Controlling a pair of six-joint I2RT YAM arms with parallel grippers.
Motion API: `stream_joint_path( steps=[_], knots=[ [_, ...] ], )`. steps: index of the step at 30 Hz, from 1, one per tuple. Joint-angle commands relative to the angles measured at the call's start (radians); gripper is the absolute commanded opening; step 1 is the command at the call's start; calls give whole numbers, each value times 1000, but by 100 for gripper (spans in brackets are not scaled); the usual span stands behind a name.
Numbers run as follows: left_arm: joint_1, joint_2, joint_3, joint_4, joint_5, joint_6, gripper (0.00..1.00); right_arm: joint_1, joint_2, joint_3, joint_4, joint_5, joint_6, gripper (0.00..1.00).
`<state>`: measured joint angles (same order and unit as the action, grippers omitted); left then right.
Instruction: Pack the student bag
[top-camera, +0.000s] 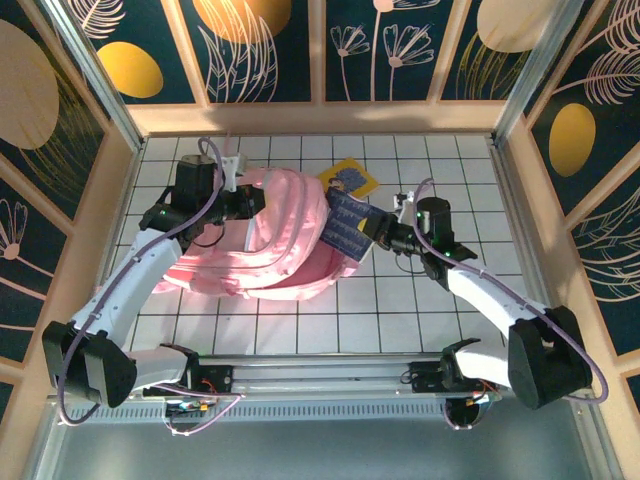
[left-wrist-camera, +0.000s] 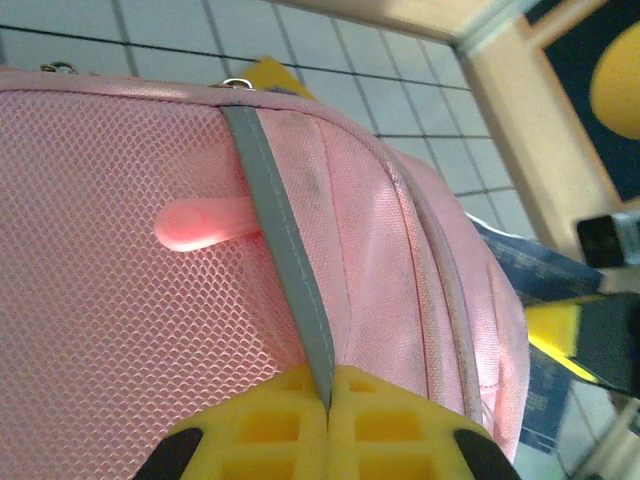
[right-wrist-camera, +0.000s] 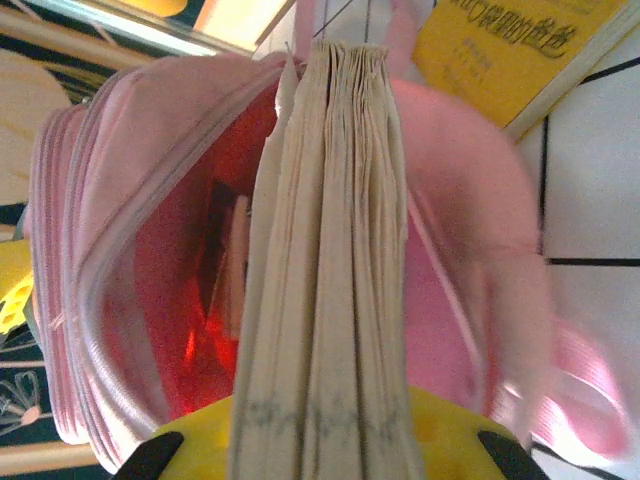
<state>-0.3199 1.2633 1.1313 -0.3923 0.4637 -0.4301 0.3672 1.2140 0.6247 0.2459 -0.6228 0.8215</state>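
Left end effector (left-wrist-camera: 328, 400): yellow pads pinched tight on a grey strap (left-wrist-camera: 285, 250) that runs down the pink mesh side of the student bag (top-camera: 270, 250). The bag lies on its side on the white tiled counter (top-camera: 420, 310), between the two arms, its unzipped mouth gaping toward the right arm.

Right end effector (right-wrist-camera: 320, 440): clamped on a thick blue book (top-camera: 345, 228), held edge-on with its page block pointing into the red-lit opening. The book's leading end is at the lip; how far inside it reaches cannot be told.

Beyond the bag, a yellow book (top-camera: 350, 178) lies flat on the counter, just beside the bag's far edge.

The step in hand looks like sliding the blue book in. It should go best if the left grip keeps the strap taut so the mouth stays open. The book should travel straight along the opening, clear of the zipper edge, where soft fabric could fold inward and snag a corner. Let go only once the book sits deep inside.
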Motion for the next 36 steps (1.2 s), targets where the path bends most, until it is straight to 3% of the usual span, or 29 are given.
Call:
stream_joint_path(
  steps=[1,3,4,5,9,13,17,27,36],
  knots=[
    [-6,-3,41,105,182,21,0,0,12,-17,235,-168,97,0],
    [-7,17,42,55,137,35,0,11,6,-30,336,-207,171,0],
    [-6,23,44,30,112,44,8,19,3,-30,361,-215,195,0],
    [-7,32,47,0,83,55,23,29,0,-26,379,-219,216,0],
    [-11,20,61,-61,-8,70,42,78,-1,-9,443,-219,295,0],
    [-46,5,118,-125,-97,76,48,128,10,23,475,-197,333,0],
    [-177,22,171,-185,-217,74,58,166,32,56,480,-174,338,0],
    [-392,90,208,-263,-392,98,63,174,58,82,463,-164,325,0],
    [-501,188,308,-327,-558,113,66,174,55,87,447,-165,317,0]
  ],
)
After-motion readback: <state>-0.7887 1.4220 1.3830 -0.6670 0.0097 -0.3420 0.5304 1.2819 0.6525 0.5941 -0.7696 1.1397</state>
